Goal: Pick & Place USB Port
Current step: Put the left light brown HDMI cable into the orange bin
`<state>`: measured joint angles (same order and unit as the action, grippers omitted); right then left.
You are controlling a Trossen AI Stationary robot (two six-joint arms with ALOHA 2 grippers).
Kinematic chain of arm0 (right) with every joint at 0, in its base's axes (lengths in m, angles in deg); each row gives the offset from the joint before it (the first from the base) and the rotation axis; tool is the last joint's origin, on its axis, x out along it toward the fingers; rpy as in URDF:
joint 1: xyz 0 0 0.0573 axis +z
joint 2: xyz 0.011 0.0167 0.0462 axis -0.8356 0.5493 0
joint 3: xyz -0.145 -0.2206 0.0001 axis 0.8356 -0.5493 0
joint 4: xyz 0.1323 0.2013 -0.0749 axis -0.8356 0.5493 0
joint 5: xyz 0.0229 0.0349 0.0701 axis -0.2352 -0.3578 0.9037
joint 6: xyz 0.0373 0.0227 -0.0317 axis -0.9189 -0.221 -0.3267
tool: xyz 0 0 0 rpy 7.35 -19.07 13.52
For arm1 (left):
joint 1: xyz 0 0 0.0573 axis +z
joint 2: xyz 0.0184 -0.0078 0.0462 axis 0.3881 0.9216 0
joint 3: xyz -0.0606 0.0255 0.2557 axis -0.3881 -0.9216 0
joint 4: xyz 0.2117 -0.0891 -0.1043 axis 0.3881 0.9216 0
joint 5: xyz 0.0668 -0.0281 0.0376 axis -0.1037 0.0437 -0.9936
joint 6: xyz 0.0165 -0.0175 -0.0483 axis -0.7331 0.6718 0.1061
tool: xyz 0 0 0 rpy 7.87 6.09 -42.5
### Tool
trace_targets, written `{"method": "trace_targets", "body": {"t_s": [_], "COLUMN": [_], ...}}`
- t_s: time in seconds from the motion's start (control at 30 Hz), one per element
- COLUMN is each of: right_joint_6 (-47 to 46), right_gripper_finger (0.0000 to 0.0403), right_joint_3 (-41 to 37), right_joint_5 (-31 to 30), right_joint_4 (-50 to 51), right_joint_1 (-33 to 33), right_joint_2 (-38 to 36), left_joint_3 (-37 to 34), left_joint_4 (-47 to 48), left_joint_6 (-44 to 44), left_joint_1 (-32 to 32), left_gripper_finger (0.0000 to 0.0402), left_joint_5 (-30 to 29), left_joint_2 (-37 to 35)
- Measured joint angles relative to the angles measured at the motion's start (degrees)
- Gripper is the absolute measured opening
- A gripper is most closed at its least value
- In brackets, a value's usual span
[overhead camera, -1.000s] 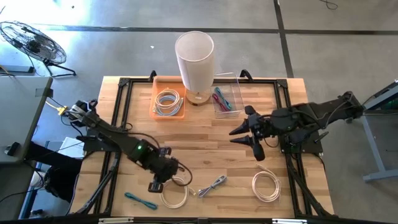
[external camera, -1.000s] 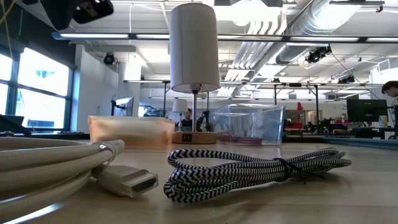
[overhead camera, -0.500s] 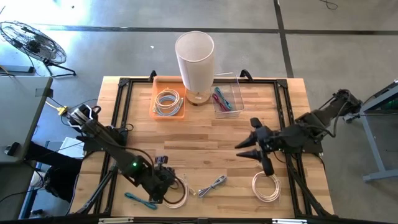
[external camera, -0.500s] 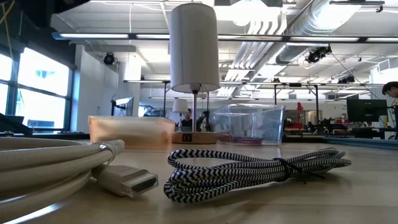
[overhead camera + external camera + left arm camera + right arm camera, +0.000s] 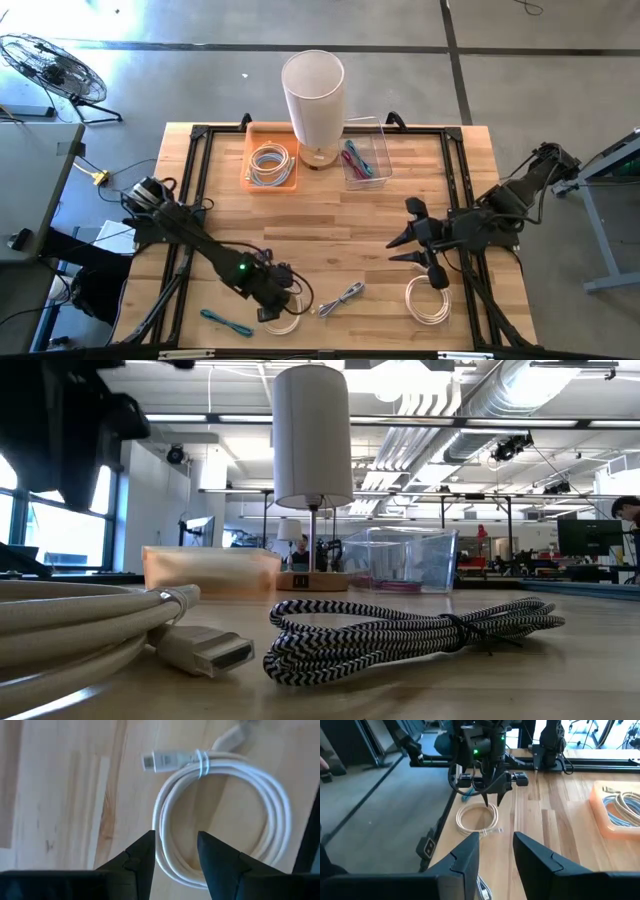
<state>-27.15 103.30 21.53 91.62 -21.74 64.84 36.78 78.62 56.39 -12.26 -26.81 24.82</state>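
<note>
A white coiled USB cable (image 5: pixel 283 320) lies near the table's front edge, left of centre. In the left wrist view (image 5: pixel 220 815) its plug end (image 5: pixel 155 760) is held by a tie. My left gripper (image 5: pixel 277 303) is open just above this coil, with the coil's strand (image 5: pixel 161 827) running between the fingertips (image 5: pixel 175 847). My right gripper (image 5: pixel 398 250) is open and empty over the table's right half, above a second white coil (image 5: pixel 428 298). In the low view the white plug (image 5: pixel 205 650) lies flat on the table.
A black-and-white braided cable (image 5: pixel 342 298) lies between the two coils, and a teal cable (image 5: pixel 225 322) lies at the front left. At the far edge stand a white lamp (image 5: pixel 313 95), an orange tray (image 5: pixel 252 180) holding a cable, and a clear box (image 5: pixel 380 150) holding coloured cables.
My left gripper has gone toward the near edge and a little right, coming over the white coil. My right gripper has gone toward the near edge, closer to the second white coil. The cables have stayed where they were.
</note>
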Motion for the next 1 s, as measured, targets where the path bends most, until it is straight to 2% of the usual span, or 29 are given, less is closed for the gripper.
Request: {"method": "trace_targets", "body": {"t_s": [0.33, 0.57, 0.7, 0.8, 0.9, 1.0], "right_joint_6": [2.9, 4.7, 5.6, 6.0, 6.7, 7.8], "right_gripper_finger": [0.0113, 0.0113, 0.0113, 0.0113, 0.0113, 0.0113], "right_joint_3": [0.0, 0.0, 0.0, 0.0, 0.0, 0.0], "right_joint_5": [0.0, 0.0, -0.2, -0.2, -0.4, -0.5], "right_joint_4": [2.3, 2.3, 2.3, 2.3, 2.8, 3.2], "right_joint_1": [0.0, 0.0, -0.1, -0.1, -0.1, -0.1], "right_joint_2": [0.0, 0.0, 0.0, 0.0, 0.0, 0.0], "left_joint_3": [0.0, 0.0, 0.3, 0.3, 0.3, 1.5], "left_joint_4": [-0.5, -0.1, -0.5, 0.0, 0.2, 2.4], "left_joint_6": [0.0, -4.1, -4.1, -4.1, -3.6, -1.3], "left_joint_1": [2.0, 2.1, 2.1, 2.1, 2.2, 2.1], "left_gripper_finger": [0.0143, 0.0143, 0.014, 0.0114, 0.0041, 0.003], "left_joint_5": [7.0, 3.5, 4.7, 5.8, 6.0, 3.5], "left_joint_2": [5.1, 8.9, 11.7, 12.8, 12.9, 12.1]}}
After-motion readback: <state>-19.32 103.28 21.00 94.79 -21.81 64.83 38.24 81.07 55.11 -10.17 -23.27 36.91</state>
